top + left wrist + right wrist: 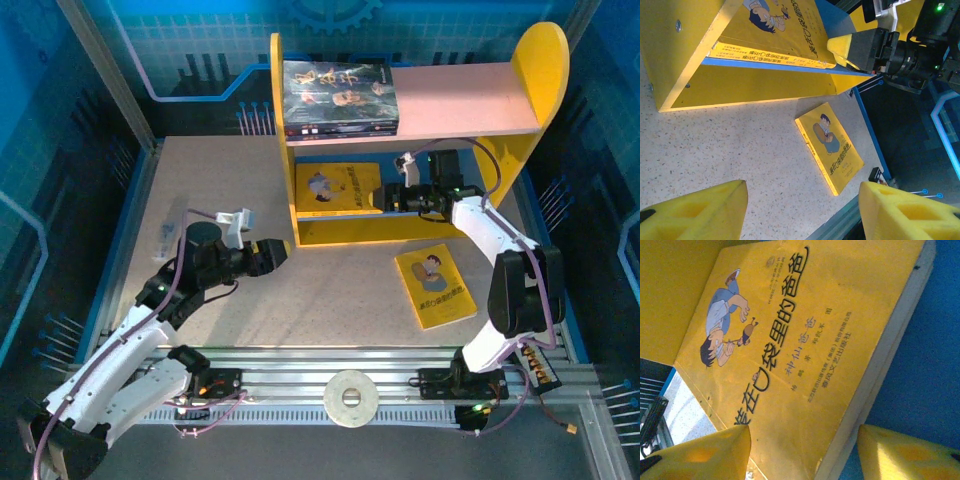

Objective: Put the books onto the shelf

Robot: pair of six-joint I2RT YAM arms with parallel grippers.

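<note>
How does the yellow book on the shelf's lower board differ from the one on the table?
The shelved book lies on the blue lower board, square to the shelf; the table book lies on the table, turned at an angle. The right gripper is open at the shelved book; none is near the table book. Both lie flat, cartoon cover up.
</note>
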